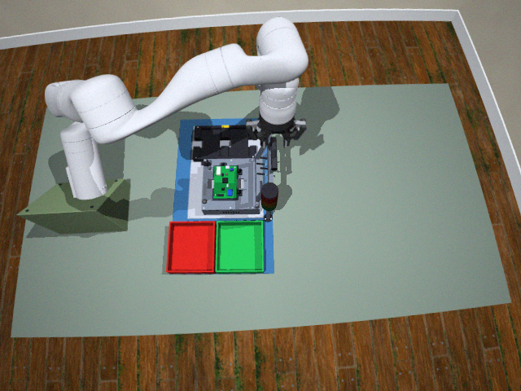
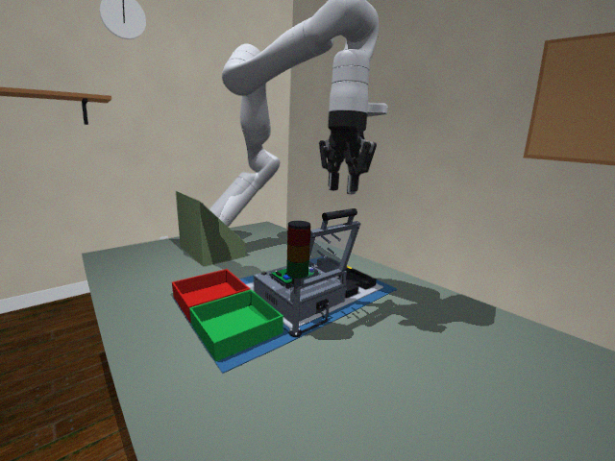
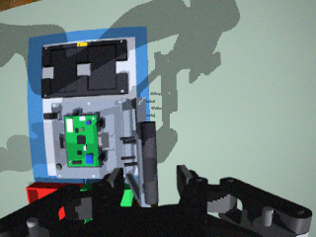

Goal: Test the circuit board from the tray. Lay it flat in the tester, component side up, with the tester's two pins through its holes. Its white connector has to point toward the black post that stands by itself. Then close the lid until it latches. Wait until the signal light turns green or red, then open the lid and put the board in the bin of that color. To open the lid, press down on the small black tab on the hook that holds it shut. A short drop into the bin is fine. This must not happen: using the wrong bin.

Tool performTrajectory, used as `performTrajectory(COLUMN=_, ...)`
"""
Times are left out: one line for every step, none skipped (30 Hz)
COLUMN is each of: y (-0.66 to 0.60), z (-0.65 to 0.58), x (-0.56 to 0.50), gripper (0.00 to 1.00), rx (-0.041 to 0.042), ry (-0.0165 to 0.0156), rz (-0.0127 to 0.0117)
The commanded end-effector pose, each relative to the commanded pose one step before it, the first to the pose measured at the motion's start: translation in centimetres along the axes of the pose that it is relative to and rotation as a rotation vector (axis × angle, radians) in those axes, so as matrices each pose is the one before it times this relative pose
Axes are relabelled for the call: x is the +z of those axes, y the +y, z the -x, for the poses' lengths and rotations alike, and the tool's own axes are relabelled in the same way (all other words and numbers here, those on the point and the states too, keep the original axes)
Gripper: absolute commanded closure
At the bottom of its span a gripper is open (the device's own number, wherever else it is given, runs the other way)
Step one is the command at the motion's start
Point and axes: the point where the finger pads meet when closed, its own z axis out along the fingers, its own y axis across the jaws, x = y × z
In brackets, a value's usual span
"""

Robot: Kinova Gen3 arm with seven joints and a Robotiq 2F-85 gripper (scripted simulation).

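Gripper, half-open and empty, above tester lid handle; no legible writing.

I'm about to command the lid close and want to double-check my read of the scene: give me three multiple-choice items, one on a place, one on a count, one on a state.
1. Where is the green circuit board?
A. In the black tray
B. In the grey tester
C. In the red bin

2. How many colored bins stand in front of the tester?
A. One
B. Two
C. Three

3. How does the tester's clear lid stand?
A. Raised open
B. Latched shut
C. Removed

Answers:
1 B, the board lies flat in the tester bed.
2 B, a red bin and a green bin.
3 A, its frame and black handle stand up under the empty, half-open gripper.
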Motion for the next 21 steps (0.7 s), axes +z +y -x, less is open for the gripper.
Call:
performTrajectory(y=-0.022, z=0.014, x=0.145, gripper=0.5, rx=-0.00021, ry=-0.00003, rz=0.00078)
performTrajectory(y=0.0, z=0.0, x=0.116, gripper=0.5, rx=0.0, ry=-0.00001, rz=0.0)
performTrajectory(y=0.0, z=0.0, x=0.122, gripper=0.5, rx=0.0, ry=0.0, rz=0.0)
performTrajectory(y=0.0, z=0.0, x=0.126, gripper=0.5, rx=0.0, ry=0.0, rz=0.0)
performTrajectory(y=0.0, z=0.0, x=0.128, gripper=0.5, rx=0.0, ry=0.0, rz=0.0)
performTrajectory(y=0.0, z=0.0, x=0.128, gripper=0.5, rx=0.0, ry=-0.00001, rz=0.0)
performTrajectory(y=0.0, z=0.0, x=0.124, gripper=0.5, rx=0.0, ry=0.0, rz=0.0)
performTrajectory(y=0.0, z=0.0, x=0.117, gripper=0.5, rx=0.0, ry=0.00001, rz=0.0)
performTrajectory(y=0.0, z=0.0, x=0.108, gripper=0.5, rx=0.0, ry=0.0, rz=0.0)
performTrajectory(y=0.0, z=0.0, x=0.097, gripper=0.5, rx=0.0, ry=0.0, rz=0.0)
performTrajectory(y=0.0, z=0.0, x=0.084, gripper=0.5, rx=0.0, ry=0.0, rz=0.0)
performTrajectory(y=0.0, z=0.0, x=0.07, gripper=0.5, rx=0.0, ry=0.0, rz=0.0)
performTrajectory(y=0.0, z=0.0, x=0.055, gripper=0.5, rx=0.0, ry=0.0, rz=0.0)
performTrajectory(y=0.0, z=0.0, x=0.0, gripper=0.5, rx=0.0, ry=0.0, rz=0.0)
performTrajectory(y=0.0, z=0.0, x=0.0, gripper=0.5, rx=0.0, ry=0.0, rz=0.0)
performTrajectory(y=0.0, z=0.0, x=0.04, gripper=0.5, rx=0.0, ry=0.0, rz=0.0)
performTrajectory(y=0.0, z=0.0, x=0.027, gripper=0.5, rx=0.0, ry=0.0, rz=0.0)
performTrajectory(y=0.0, z=0.0, x=0.015, gripper=0.5, rx=0.0, ry=0.0, rz=0.0)
performTrajectory(y=0.0, z=0.0, x=0.006, gripper=0.5, rx=0.0, ry=0.0, rz=0.0)
performTrajectory(y=0.0, z=0.0, x=0.001, gripper=0.5, rx=0.0, ry=0.0, rz=0.0)
performTrajectory(y=0.0, z=0.0, x=0.0, gripper=0.5, rx=0.0, ry=0.0, rz=0.0)
